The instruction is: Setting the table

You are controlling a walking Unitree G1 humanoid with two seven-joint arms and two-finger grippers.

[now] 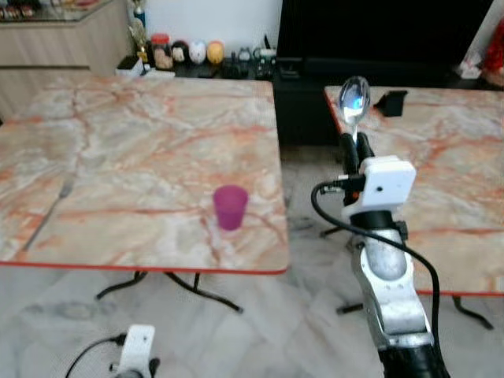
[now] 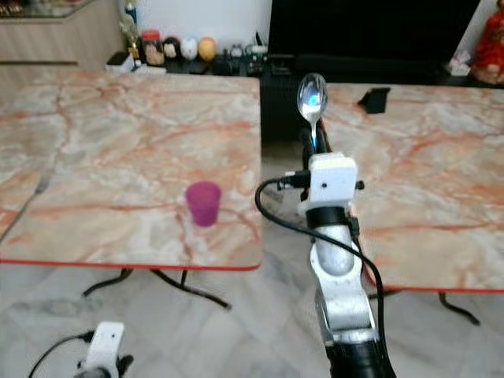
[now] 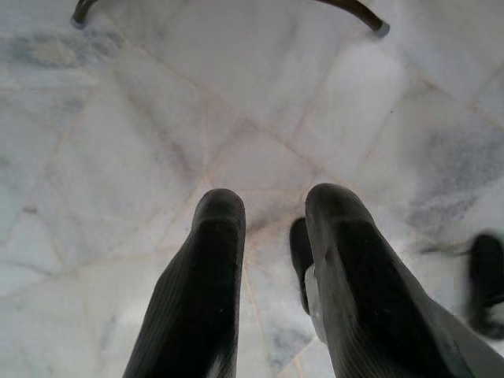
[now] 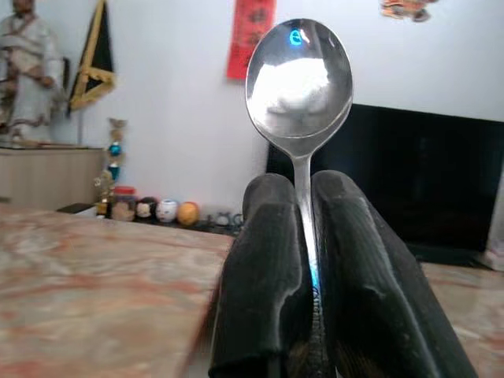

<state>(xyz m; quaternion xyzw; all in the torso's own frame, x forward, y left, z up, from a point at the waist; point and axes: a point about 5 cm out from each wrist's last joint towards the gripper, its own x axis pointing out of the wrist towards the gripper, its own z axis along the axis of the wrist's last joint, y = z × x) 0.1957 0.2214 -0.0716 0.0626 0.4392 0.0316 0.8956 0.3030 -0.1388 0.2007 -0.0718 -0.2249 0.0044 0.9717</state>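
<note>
A silver spoon is held upright, clamped in the right gripper between the two marble tables, while the left gripper is hung open over the floor.

Two marble-patterned tables with red edging stood side by side on thin black metal legs: the left table at ten o'clock, the right table at two o'clock, a narrow gap between them. The floor was pale grey-veined marble tile. At twelve o'clock a large black screen stood against a white wall, with small jars and figurines lined up at eleven. A wooden cabinet filled the far ten o'clock corner.
</note>
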